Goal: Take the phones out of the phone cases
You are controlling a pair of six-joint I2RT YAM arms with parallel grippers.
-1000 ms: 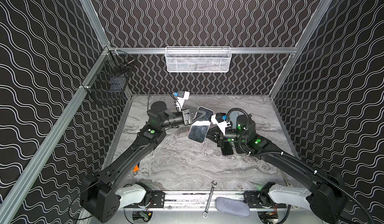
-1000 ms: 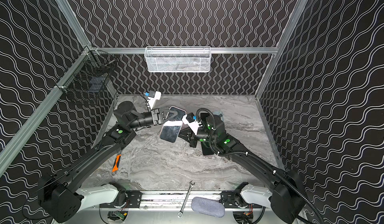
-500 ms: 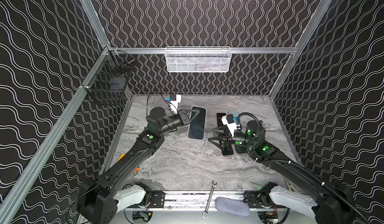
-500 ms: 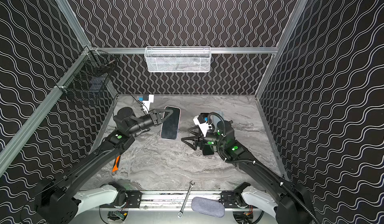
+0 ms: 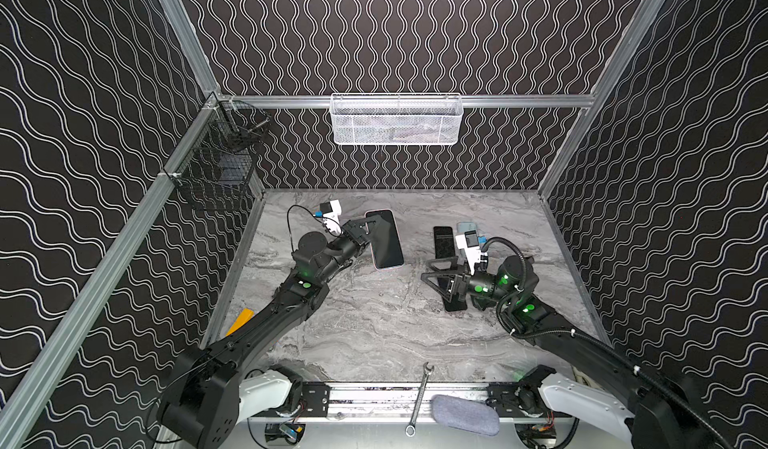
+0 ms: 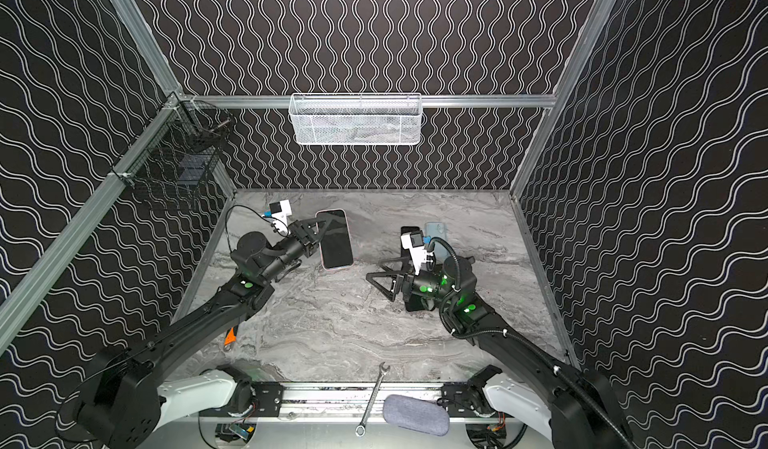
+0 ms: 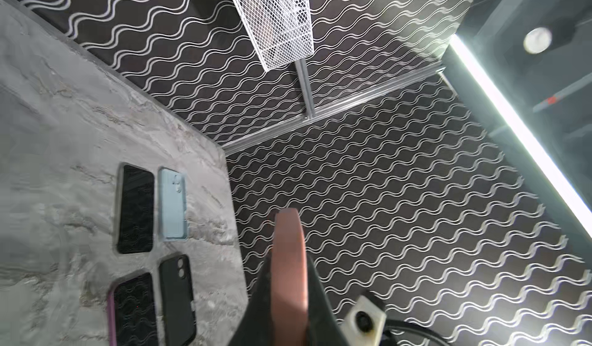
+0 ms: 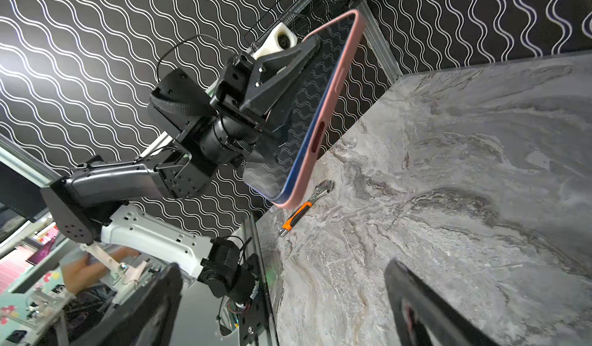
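Marble tabletop (image 5: pixel 374 326); cased phone (image 5: pixel 388 246) in left claw (image 5: pixel 373 223).

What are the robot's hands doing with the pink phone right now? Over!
Left gripper shut on pink-cased phone, held off the table. Right gripper open, empty, apart from it. Case not yet off. Nothing between them.

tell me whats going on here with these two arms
The left gripper is clamped on a phone in a pink case, holding it up off the marble table. The right gripper hangs open and empty, apart from it. The phone is not yet out of its case.
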